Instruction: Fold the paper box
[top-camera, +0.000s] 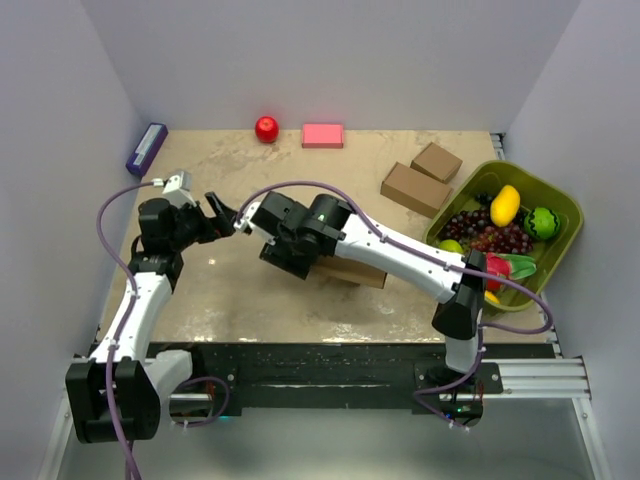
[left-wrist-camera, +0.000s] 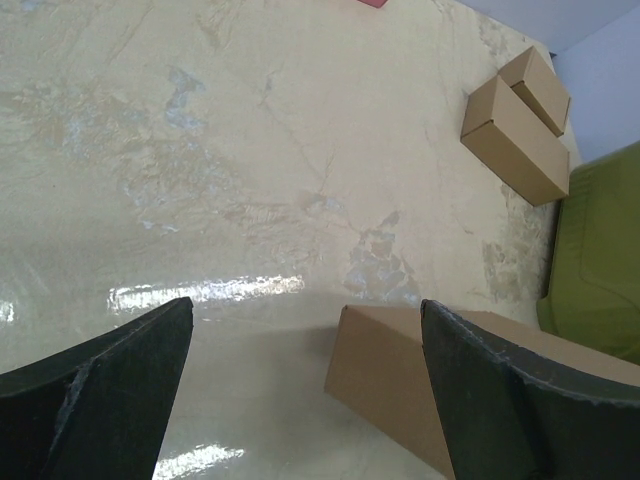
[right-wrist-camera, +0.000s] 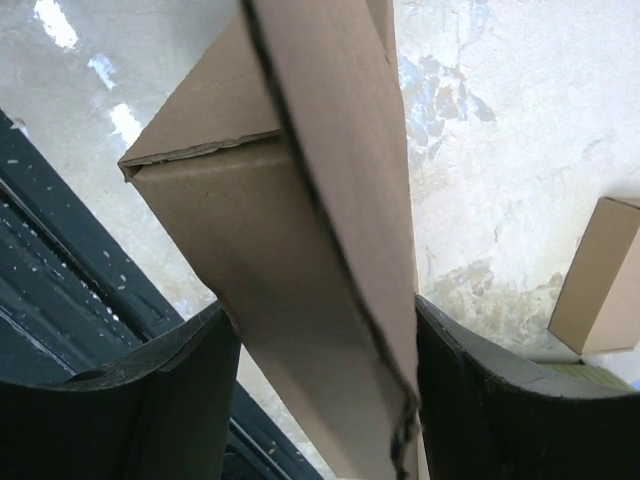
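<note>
brown paper box (top-camera: 360, 273) under right arm (top-camera: 400, 245)

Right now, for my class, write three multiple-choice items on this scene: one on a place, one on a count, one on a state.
1. Where is the green tray? A table's right side; B far left corner; C between the arms.
2. How many small closed boxes lie beside it? A one; B two; C four.
3. The paper box is: A between the right fingers; B lying flat, untouched; C inside the tray.
Answers: 1A, it sits at the right edge; 2B, two lie side by side; 3A, the wrist view shows it clamped.
</note>
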